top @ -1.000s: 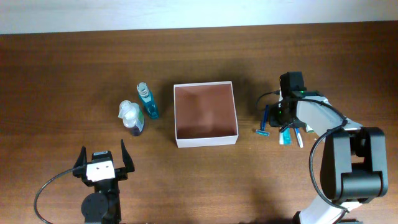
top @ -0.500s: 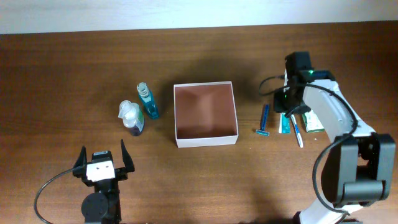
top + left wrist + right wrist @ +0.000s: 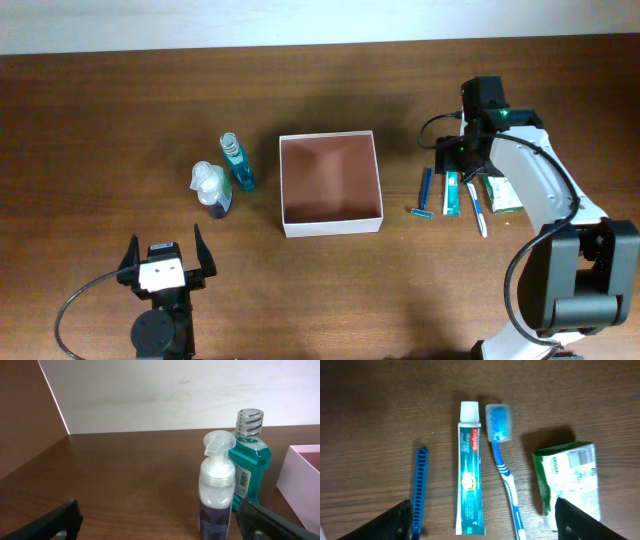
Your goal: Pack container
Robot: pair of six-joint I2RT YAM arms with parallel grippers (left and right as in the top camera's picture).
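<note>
The container (image 3: pixel 333 225), a square white-walled box with a reddish-brown inside, sits mid-table with nothing in it; its wall shows at the right edge (image 3: pixel 305 480) of the left wrist view. My right gripper (image 3: pixel 468 158) (image 3: pixel 485 522) hovers open over a toothpaste tube (image 3: pixel 452 192) (image 3: pixel 470 470), holding nothing. A blue razor (image 3: pixel 425 192) (image 3: pixel 419 485) lies left of the tube. A capped toothbrush (image 3: pixel 476 205) (image 3: pixel 505 475) lies to its right. My left gripper (image 3: pixel 165 252) (image 3: pixel 160 527) rests open near the front edge.
A green-and-white packet (image 3: pixel 500 193) (image 3: pixel 570 480) lies right of the toothbrush. Left of the container stand a teal mouthwash bottle (image 3: pixel 238 165) (image 3: pixel 250 455) and a foam pump bottle (image 3: pixel 210 188) (image 3: pixel 217 490), both ahead of my left gripper.
My right gripper has opened and drawn back toward the far edge. The toothpaste tube it was down over now lies flat between razor and toothbrush. The left arm has not moved.
</note>
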